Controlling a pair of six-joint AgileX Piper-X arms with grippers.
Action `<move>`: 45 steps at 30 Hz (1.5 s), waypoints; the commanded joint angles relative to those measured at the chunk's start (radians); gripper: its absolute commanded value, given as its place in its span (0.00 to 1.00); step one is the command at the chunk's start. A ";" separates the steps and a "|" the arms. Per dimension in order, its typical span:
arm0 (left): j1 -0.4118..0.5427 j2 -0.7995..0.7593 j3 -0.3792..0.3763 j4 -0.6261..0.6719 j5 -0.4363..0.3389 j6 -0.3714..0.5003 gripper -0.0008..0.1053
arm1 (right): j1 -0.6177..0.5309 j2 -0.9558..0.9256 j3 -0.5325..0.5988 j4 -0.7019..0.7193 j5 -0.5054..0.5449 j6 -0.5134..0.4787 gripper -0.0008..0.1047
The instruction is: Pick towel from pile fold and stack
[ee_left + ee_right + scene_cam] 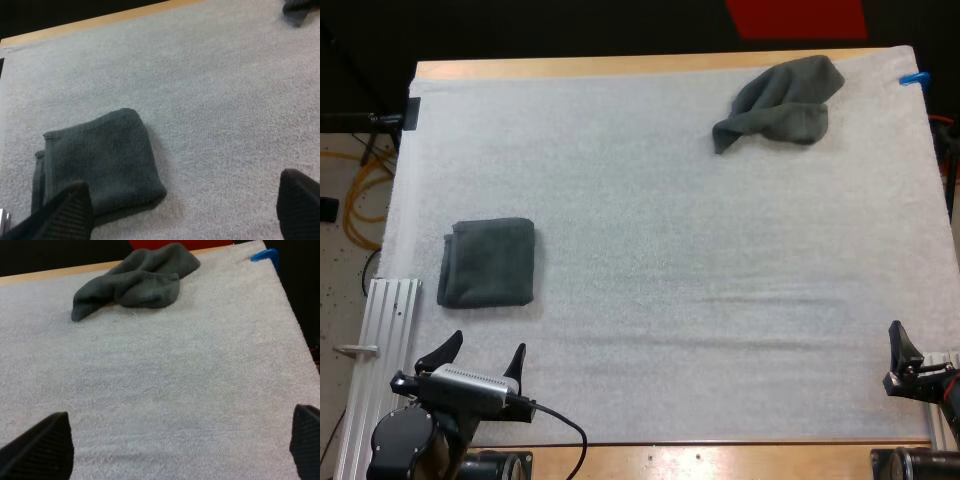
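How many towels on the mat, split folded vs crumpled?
Folded towel: 1
Crumpled towel: 1
Total: 2

The folded towel (488, 262) near left and the crumpled towel (782, 100) far right are the same plain dark grey-green. The mat (670, 250) is white (faintly nubbly, unpatterned); the table (620, 67) edge is pale wood.

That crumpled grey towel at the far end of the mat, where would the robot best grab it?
Probably the narrow tail of the crumpled towel, which sticks out toward the near left. Come from above with the open right gripper: the tail lies thin on the mat, clear of the bunched mound.
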 commanded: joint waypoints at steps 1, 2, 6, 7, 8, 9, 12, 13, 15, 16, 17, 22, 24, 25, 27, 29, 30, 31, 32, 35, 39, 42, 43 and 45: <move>0.002 -0.085 -0.003 -0.013 -0.009 -0.010 0.69 | 0.002 -0.043 -0.006 -0.007 0.004 0.000 0.81; 0.002 -0.085 -0.003 -0.013 -0.009 -0.010 0.69 | 0.002 -0.043 -0.006 -0.007 0.004 0.000 0.81; 0.002 -0.085 -0.003 -0.013 -0.009 -0.010 0.69 | 0.002 -0.043 -0.006 -0.006 0.004 0.000 0.81; 0.002 -0.085 -0.003 -0.016 -0.009 -0.010 0.69 | 0.002 -0.042 -0.010 0.001 0.004 0.000 0.81; 0.002 -0.085 -0.003 -0.020 -0.009 -0.010 0.69 | 0.002 -0.038 -0.017 0.011 0.004 0.000 0.81; 0.002 -0.085 -0.004 -0.021 -0.009 -0.010 0.69 | 0.002 -0.035 -0.022 0.014 0.004 0.000 0.81; 0.002 -0.067 -0.018 -0.019 -0.001 -0.010 0.69 | 0.002 0.000 -0.058 0.040 0.004 0.000 0.81; 0.002 -0.052 -0.028 -0.018 0.007 -0.010 0.69 | 0.002 0.023 -0.077 0.050 0.004 0.000 0.81; 0.002 -0.015 -0.051 -0.018 0.025 -0.009 0.69 | 0.002 0.061 -0.115 0.062 -0.003 -0.001 0.81; 0.002 0.015 -0.072 -0.018 0.046 -0.002 0.69 | 0.002 0.089 -0.141 0.064 -0.009 -0.003 0.81; 0.002 0.048 -0.093 -0.018 0.069 0.007 0.69 | 0.002 0.120 -0.168 0.063 -0.022 -0.003 0.81; 0.002 0.186 -0.192 -0.019 0.131 0.054 0.69 | 0.002 0.269 -0.270 0.060 -0.120 -0.003 0.81; 0.002 0.240 -0.225 -0.022 0.160 0.059 0.69 | 0.002 0.318 -0.308 0.060 -0.176 -0.003 0.81; 0.002 0.275 -0.247 -0.025 0.197 0.059 0.69 | 0.002 0.350 -0.333 0.060 -0.219 -0.003 0.81; -0.005 0.320 -0.274 -0.037 0.260 0.059 0.69 | 0.002 0.404 -0.367 0.060 -0.290 -0.003 0.81; -0.033 0.361 -0.297 -0.053 0.324 0.059 0.69 | 0.002 0.471 -0.400 0.060 -0.358 -0.008 0.81; -0.043 0.372 -0.303 -0.057 0.332 0.059 0.69 | 0.002 0.485 -0.409 0.060 -0.376 -0.011 0.81; -0.059 0.389 -0.312 -0.060 0.345 0.059 0.69 | 0.002 0.518 -0.420 0.055 -0.398 -0.019 0.81; -0.076 0.406 -0.319 -0.065 0.359 0.059 0.69 | 0.002 0.544 -0.429 0.046 -0.416 -0.021 0.81; -0.107 0.451 -0.332 -0.078 0.380 0.059 0.69 | 0.002 0.606 -0.445 -0.005 -0.427 -0.018 0.81; -0.115 0.495 -0.336 -0.108 0.380 0.056 0.69 | 0.002 0.688 -0.466 -0.081 -0.407 -0.004 0.81; -0.115 0.520 -0.336 -0.135 0.380 0.056 0.69 | 0.002 0.775 -0.485 -0.142 -0.359 0.001 0.81; -0.115 0.529 -0.336 -0.145 0.380 0.056 0.69 | 0.002 0.808 -0.496 -0.162 -0.341 0.001 0.81; -0.115 0.541 -0.336 -0.153 0.380 0.056 0.69 | 0.002 0.868 -0.513 -0.186 -0.324 0.002 0.81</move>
